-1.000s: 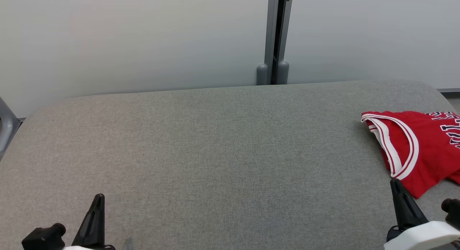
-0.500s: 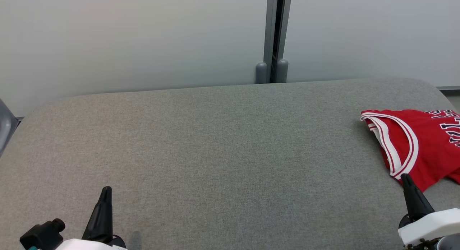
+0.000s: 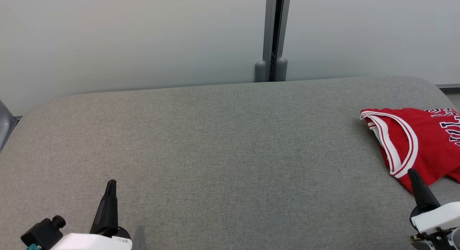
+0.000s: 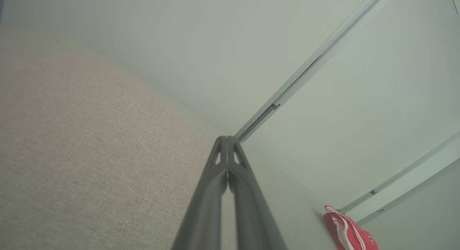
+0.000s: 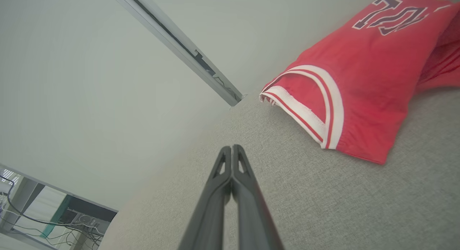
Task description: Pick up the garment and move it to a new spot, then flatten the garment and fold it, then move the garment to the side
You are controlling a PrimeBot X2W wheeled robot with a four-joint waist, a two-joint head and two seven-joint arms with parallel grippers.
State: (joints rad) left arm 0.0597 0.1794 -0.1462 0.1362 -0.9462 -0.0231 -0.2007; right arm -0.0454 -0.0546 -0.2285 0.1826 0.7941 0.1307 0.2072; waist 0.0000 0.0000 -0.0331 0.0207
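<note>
The garment [image 3: 420,142] is a red sleeveless jersey with white and red trim and dark lettering, lying crumpled at the right edge of the grey padded table [image 3: 222,146]. It shows again in the right wrist view [image 5: 363,84] and small in the left wrist view [image 4: 350,234]. My right gripper [image 3: 412,172] is shut with nothing in it, its tip just in front of the jersey's near hem. In its own view the right gripper [image 5: 231,147] points at bare table left of the armhole. My left gripper [image 3: 111,182] is shut and empty at the near left, far from the jersey, its tips [image 4: 227,138] pressed together.
A pale wall with a grey vertical post [image 3: 272,34] stands right behind the table's far edge. A grey object [image 3: 4,126] pokes in at the far left edge. Cables and equipment [image 5: 54,217] show past the table in the right wrist view.
Both grippers have shifted right and slightly forward; the right one's tip now sits at the jersey's near hem. The camera has tilted a little. The jersey lies as before.
</note>
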